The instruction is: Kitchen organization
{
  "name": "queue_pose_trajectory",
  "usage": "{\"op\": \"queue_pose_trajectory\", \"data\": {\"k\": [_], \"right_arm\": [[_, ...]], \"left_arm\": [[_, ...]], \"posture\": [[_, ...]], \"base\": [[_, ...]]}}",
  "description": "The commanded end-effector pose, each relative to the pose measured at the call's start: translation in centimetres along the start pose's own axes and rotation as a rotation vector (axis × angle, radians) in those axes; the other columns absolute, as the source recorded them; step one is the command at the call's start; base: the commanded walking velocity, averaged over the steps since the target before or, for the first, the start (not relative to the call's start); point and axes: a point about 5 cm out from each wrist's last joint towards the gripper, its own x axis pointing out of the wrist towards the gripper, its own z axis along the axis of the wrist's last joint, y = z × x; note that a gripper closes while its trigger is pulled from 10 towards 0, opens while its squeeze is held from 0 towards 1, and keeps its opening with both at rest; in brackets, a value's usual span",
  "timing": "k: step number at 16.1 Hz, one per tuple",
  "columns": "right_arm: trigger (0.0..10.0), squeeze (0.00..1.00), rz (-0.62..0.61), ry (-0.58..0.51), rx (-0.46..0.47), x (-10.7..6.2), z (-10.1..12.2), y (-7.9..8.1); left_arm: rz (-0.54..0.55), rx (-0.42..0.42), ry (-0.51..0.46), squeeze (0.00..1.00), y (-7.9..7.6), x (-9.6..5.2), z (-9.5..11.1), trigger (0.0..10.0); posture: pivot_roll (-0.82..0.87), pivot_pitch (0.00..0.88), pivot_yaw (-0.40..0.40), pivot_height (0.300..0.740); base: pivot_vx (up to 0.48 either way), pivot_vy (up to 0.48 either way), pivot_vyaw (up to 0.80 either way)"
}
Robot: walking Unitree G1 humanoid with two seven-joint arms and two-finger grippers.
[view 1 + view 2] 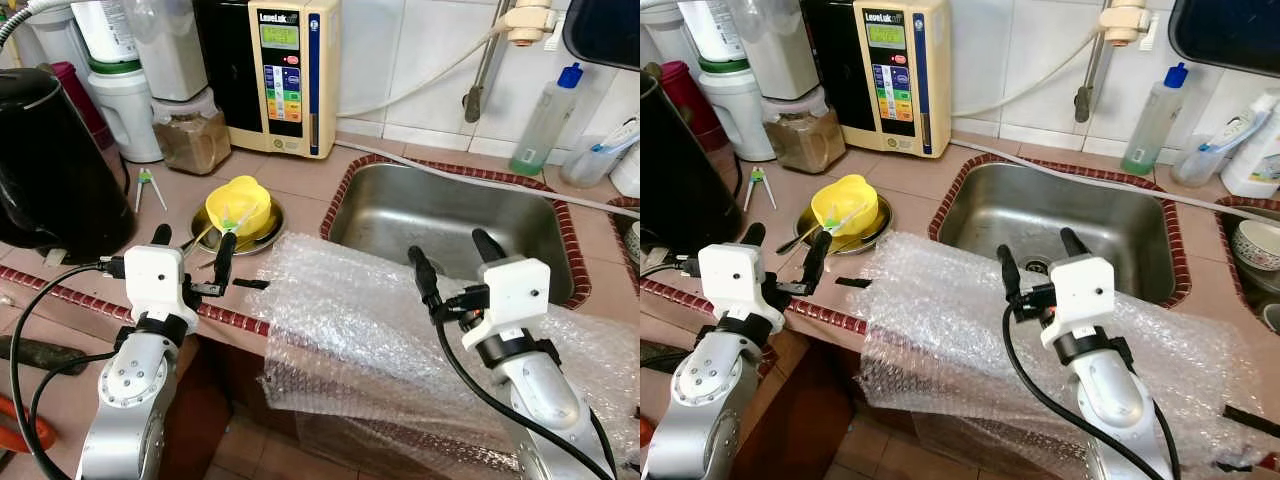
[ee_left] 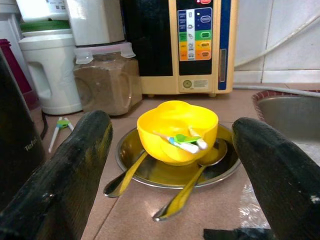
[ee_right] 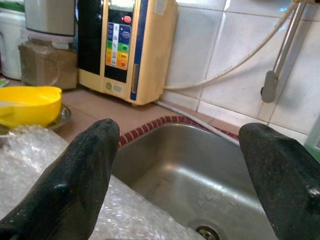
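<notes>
Both grippers hover spread, holding nothing: the left gripper before the yellow bowl on its steel plate, the right gripper over bubble wrap draping the sink front.

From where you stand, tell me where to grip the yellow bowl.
Take the yellow bowl by its near rim, coming from the counter edge with the open left pincer. It sits upright on the metal plate; small utensils lie inside, spoons lean alongside.
</notes>
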Motion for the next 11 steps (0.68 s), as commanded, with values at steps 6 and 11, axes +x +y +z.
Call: {"op": "queue_pose_trajectory", "data": {"k": [6,11], "right_arm": [[10.0,0.00,0.071,-0.033,0.096,0.5,1.5,1.4],[10.0,0.00,0.122,0.005,0.145,0.3,1.2,2.8]], "left_arm": [[-0.007,-0.039,-0.001,0.00,-1.0,2.5,-0.6,10.0],[-0.018,-0.062,0.028,0.00,-1.6,3.8,-2.1,10.0]], "posture": [[0.01,0.052,0.015,0.740],[-0.02,0.050,0.010,0.740]], "base": [[0.000,0.000,0.00],[0.000,0.000,0.00]]}}
